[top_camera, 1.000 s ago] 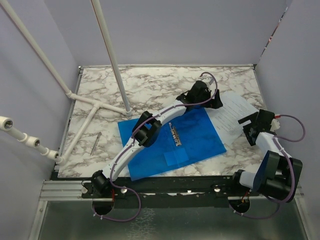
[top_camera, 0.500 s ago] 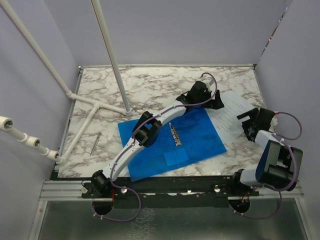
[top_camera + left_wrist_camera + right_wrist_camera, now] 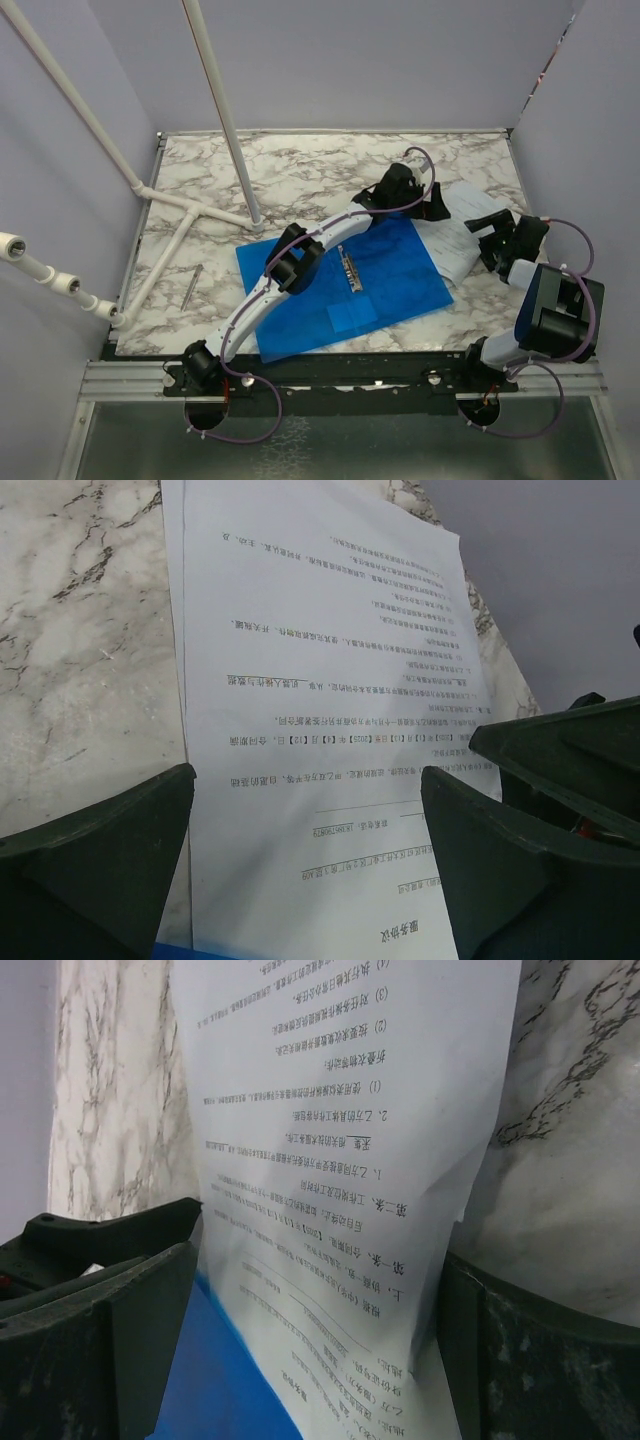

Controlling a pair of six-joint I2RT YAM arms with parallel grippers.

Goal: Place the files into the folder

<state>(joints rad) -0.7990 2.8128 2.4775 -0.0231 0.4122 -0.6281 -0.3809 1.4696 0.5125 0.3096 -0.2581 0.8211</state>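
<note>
The blue folder (image 3: 345,290) lies open at the table's middle, its metal clip (image 3: 348,268) showing. The files (image 3: 462,228), white printed sheets, lie at its right edge and overlap it a little. My left gripper (image 3: 428,205) is open at the sheets' far left side; in the left wrist view the files (image 3: 320,680) lie flat between its spread fingers (image 3: 100,860). My right gripper (image 3: 492,232) is open at the sheets' right side. In the right wrist view the files (image 3: 350,1160) lie between its fingers (image 3: 120,1330), one edge slightly raised, over the folder (image 3: 210,1380).
A white pipe frame (image 3: 185,215) with an upright pole (image 3: 225,120) stands at the left back. A thin metal rod (image 3: 192,285) lies on the marble table (image 3: 300,175) left of the folder. Lilac walls close in three sides.
My right gripper has moved away from me and left, up to the sheets' right edge, and the sheets have shifted slightly toward the folder. The left arm has stayed put.
</note>
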